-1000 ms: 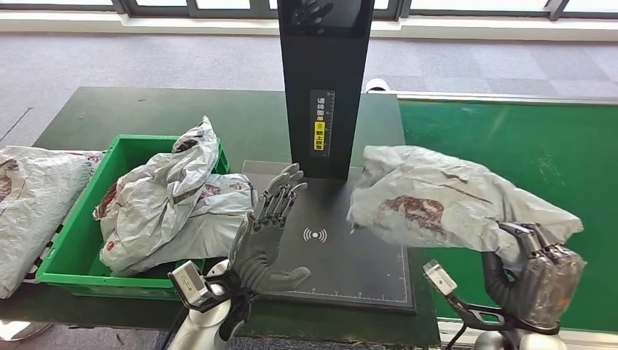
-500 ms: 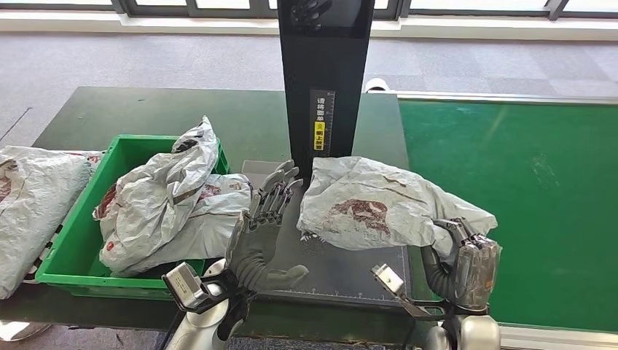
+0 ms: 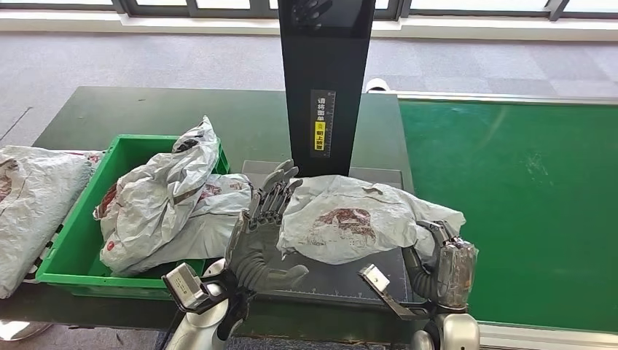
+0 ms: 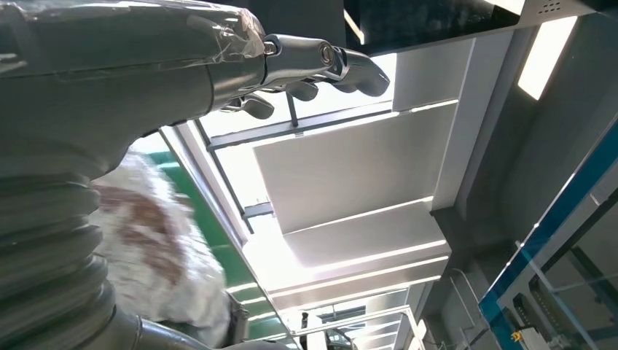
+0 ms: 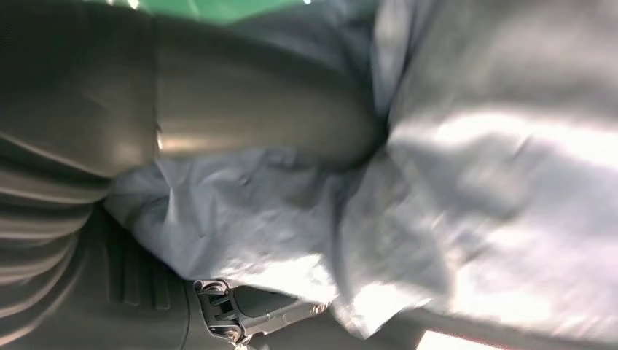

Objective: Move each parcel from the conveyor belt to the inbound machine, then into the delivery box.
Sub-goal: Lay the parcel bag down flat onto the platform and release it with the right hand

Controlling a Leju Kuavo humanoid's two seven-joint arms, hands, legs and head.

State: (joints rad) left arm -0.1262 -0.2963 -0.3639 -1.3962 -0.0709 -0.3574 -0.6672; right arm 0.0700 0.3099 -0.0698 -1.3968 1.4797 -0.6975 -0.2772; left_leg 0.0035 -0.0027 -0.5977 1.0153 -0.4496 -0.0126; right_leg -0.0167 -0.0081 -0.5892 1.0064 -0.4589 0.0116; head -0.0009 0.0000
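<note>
A crumpled grey parcel (image 3: pixel 357 217) with a dark red print lies over the black scan plate (image 3: pixel 342 277) of the inbound machine (image 3: pixel 325 80). My right hand (image 3: pixel 444 259) grips the parcel's right end. The right wrist view has grey parcel film (image 5: pixel 452 182) pressed against the hand's thumb (image 5: pixel 255 124). My left hand (image 3: pixel 264 233) stands upright, palm toward the parcel and fingers spread, holding nothing, right at the parcel's left edge. In the left wrist view, the left hand's fingers (image 4: pixel 313 62) stretch out beside the parcel (image 4: pixel 157 240).
A green delivery box (image 3: pixel 76 251) at the left holds two grey parcels (image 3: pixel 164 208). Another parcel (image 3: pixel 33 200) lies left of the box. The green conveyor belt (image 3: pixel 525 197) runs along the right. The machine's black post rises behind the plate.
My right hand has carried the parcel leftward from the belt side and lowered it onto the scan plate. The parcel now reaches my left hand, which has barely moved.
</note>
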